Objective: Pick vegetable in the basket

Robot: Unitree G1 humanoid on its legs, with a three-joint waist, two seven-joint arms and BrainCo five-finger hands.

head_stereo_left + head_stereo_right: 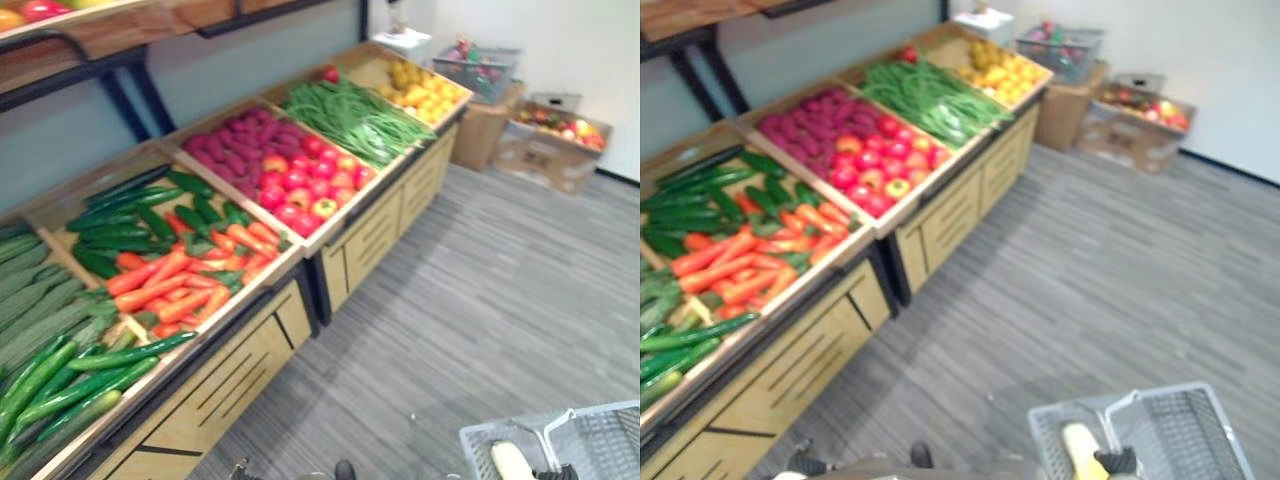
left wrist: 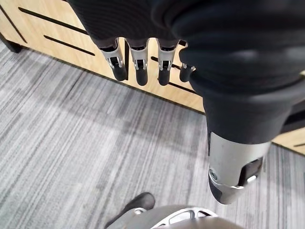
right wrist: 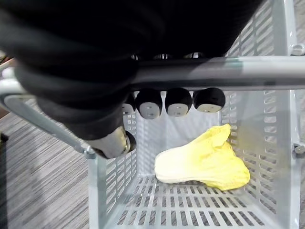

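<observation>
Right hand (image 3: pixel 86 62): fingers curled round the basket handle (image 3: pixel 228 74), carrying the grey basket (image 3: pixel 281 143) at lower right in the eye views.
Napa cabbage (image 3: pixel 202 164): lies on the basket floor.
Left hand (image 2: pixel 143 33): fingers straight and empty, probably kept free to reach the carrots (image 1: pixel 170 280) at left.

We see a long wooden display stand (image 1: pixel 250 365) running from lower left to upper centre, with red apples (image 1: pixel 300 185) in a middle bin and yellow fruit (image 1: pixel 425 90) at its far end. At upper right, cardboard boxes (image 1: pixel 545 155) sit on grey striped carpet (image 1: pixel 500 300) near a grey crate (image 1: pixel 478 68), by a white wall (image 1: pixel 560 40).
</observation>
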